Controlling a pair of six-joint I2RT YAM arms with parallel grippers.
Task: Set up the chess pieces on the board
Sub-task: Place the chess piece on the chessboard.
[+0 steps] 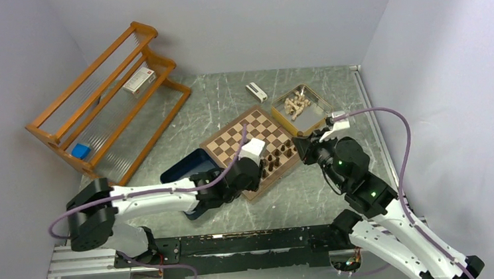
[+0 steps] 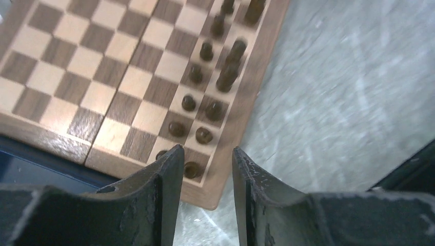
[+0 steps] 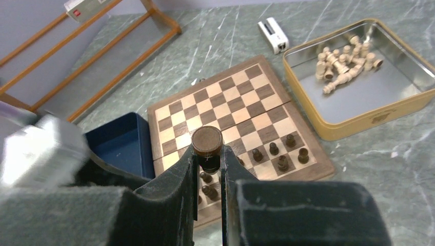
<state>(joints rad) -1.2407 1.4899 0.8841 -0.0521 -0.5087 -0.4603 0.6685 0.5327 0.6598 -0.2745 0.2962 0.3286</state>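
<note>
The board (image 1: 231,137) lies mid-table, with several dark chess pieces (image 1: 278,157) standing in two rows along its near right edge. My left gripper (image 1: 259,175) hovers over the board's near corner. In the left wrist view it (image 2: 205,151) is open and empty, with the board (image 2: 77,66) and dark pieces (image 2: 204,135) below it. My right gripper (image 1: 301,145) is at the board's right edge. In the right wrist view it (image 3: 206,154) is shut on a dark chess piece (image 3: 206,142), its round base facing the camera, held above the board (image 3: 231,102).
A gold tin (image 1: 323,101) (image 3: 354,125) holding pale pieces stands to the right behind the board. A dark blue box (image 1: 186,167) (image 3: 115,141) sits against the board's left side. A wooden rack (image 1: 108,97) stands at the far left. A small white item (image 1: 256,92) lies behind the board.
</note>
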